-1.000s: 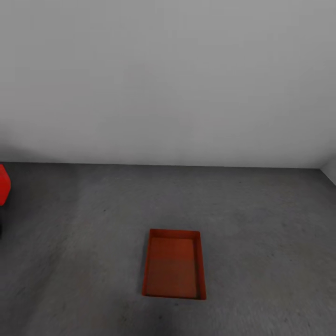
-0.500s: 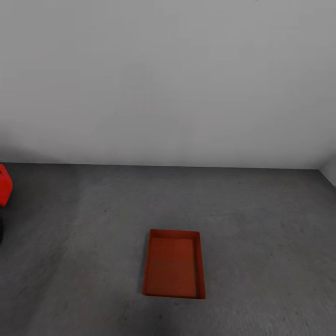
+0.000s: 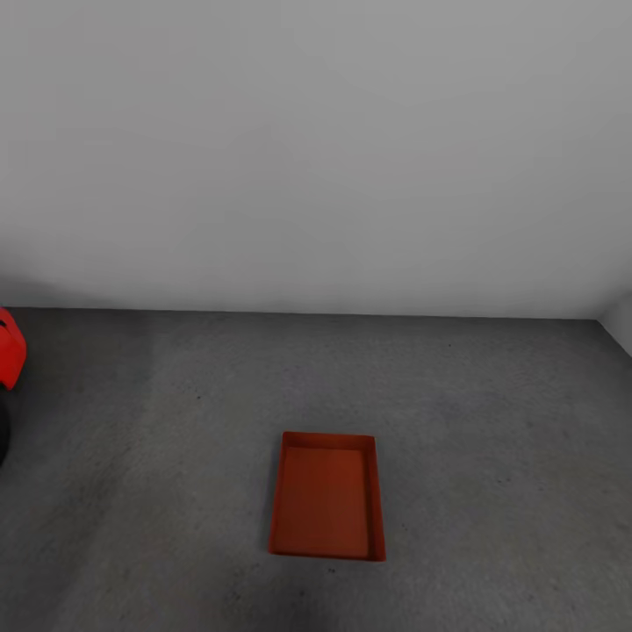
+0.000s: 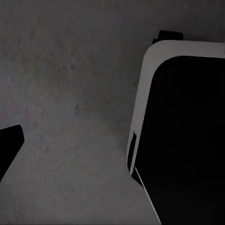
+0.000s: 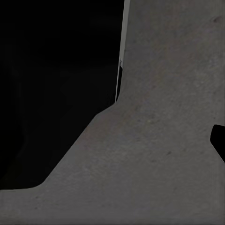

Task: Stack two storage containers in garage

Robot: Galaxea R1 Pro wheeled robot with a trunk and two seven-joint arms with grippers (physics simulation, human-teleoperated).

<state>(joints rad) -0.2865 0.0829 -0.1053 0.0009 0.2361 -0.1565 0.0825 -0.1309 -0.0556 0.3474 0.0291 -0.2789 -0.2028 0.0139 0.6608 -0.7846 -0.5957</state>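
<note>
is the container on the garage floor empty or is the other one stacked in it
Empty: the container sits upright on the floor, its bare bottom in plain view, nothing stacked on it.

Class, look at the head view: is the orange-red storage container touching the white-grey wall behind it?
Apart. In the head view a broad band of dark grey floor separates the storage container from the wall.

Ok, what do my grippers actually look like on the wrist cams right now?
Little to go on. The left fingertip is a plain black wedge, the right fingertip a black stub, with no cables or markings visible on either. The big black panel with a rounded pale-grey rim looks like robot bodywork; which part, I cannot tell.
</note>
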